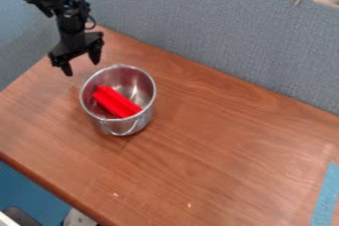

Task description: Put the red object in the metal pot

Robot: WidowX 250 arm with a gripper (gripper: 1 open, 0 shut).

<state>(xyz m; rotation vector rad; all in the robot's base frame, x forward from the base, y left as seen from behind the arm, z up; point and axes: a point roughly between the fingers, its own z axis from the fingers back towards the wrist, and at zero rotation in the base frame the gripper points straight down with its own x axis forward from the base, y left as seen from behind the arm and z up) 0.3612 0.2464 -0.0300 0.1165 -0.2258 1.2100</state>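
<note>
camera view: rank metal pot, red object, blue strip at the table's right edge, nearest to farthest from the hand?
1. metal pot: just below-right of the open hand; its rim is closest.
2. red object: lying inside the pot, slightly past the near rim.
3. blue strip: far across the table, at the lower right edge.

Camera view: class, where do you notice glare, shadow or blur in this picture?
Camera view: soft overall, low resolution; the metal pot shows bright glare on its rim; the red object inside reads clearly; the dark gripper lacks detail; the table is unevenly lit.
</note>
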